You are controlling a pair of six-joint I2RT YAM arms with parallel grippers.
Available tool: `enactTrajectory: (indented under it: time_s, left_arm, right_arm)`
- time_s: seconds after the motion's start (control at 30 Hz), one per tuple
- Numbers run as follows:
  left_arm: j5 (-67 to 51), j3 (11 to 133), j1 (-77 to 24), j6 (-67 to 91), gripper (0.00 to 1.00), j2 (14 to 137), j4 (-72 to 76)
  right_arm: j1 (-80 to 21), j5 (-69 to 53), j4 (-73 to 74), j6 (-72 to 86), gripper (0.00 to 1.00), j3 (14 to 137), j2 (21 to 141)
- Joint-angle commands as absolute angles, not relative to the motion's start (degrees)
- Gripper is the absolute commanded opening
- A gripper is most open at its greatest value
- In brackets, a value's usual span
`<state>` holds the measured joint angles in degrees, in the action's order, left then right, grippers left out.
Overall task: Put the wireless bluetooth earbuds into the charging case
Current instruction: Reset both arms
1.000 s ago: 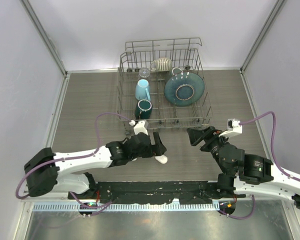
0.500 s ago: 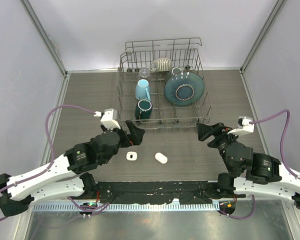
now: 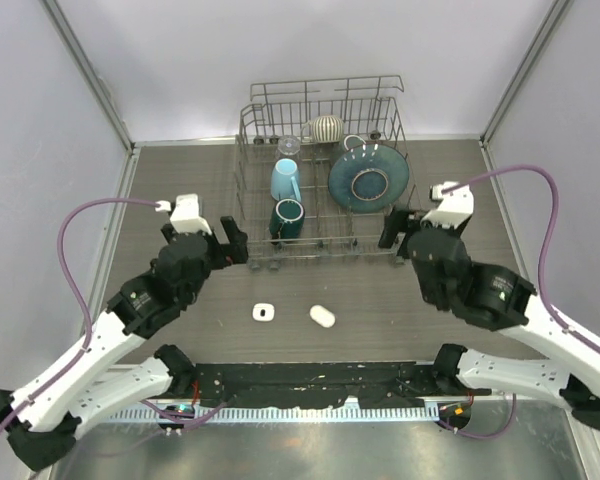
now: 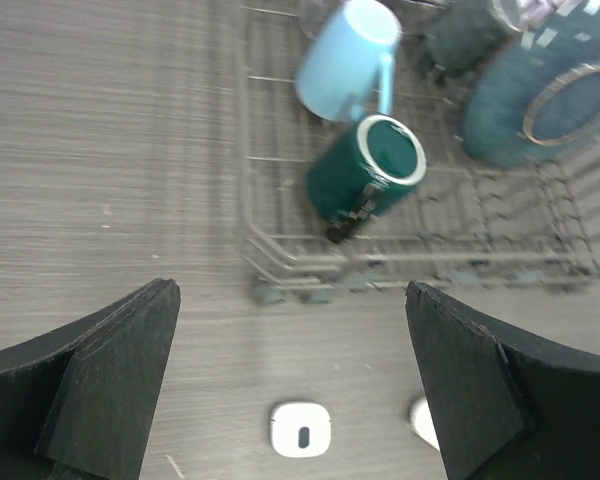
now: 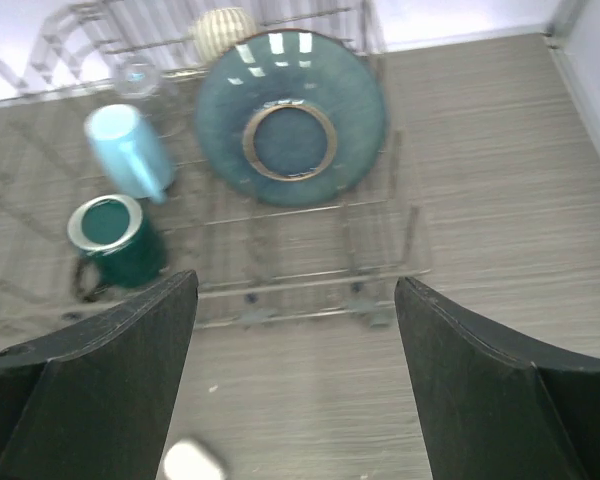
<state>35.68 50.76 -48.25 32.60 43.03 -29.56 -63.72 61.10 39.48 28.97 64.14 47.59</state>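
Observation:
Two small white things lie on the table in front of the rack. One is a rounded-square charging case [image 3: 266,312] [image 4: 300,430] with a dark slot in its top face. The other is a smooth oval piece [image 3: 322,316] [image 4: 418,420] [image 5: 192,462] just to its right. No earbuds with stems show; I cannot tell whether they are inside. My left gripper [image 3: 234,241] [image 4: 290,290] is open and empty, raised behind and left of the case. My right gripper [image 3: 394,228] [image 5: 295,280] is open and empty, up by the rack's near right corner.
A wire dish rack [image 3: 417,222] stands at the back. It holds a dark green mug [image 3: 287,217], a light blue cup [image 3: 285,180], a teal plate [image 3: 368,178], a glass and a striped round pot [image 3: 326,127]. Walls enclose the table on three sides.
The left gripper rose away from the white things and drew back to the left, opening wide. The right arm rose and swung back toward the rack.

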Motion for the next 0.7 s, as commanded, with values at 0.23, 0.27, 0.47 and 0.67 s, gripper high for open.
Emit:
enactTrajectory:
  time_s: [0.23,0.27,0.47,0.67]
  left_arm:
    - [16.97,54.49,-29.0,27.95,1.0,45.18,-36.47]
    - [16.7,53.01,-29.0,28.56,1.0,43.61,-35.52]
    - [23.11,48.17,-29.0,33.49,1.0,35.26,-32.08]
    - [27.86,48.25,-29.0,34.89,1.0,33.75,-32.69]
  right_arm:
    - [-17.68,16.61,40.52,26.98,0.88,65.22,50.9]
    - [-15.49,16.52,40.26,27.07,0.89,64.95,50.63]
    - [-13.8,14.94,37.37,28.74,0.89,61.72,48.71]
    - [-13.8,20.21,33.14,28.92,0.89,58.01,43.68]
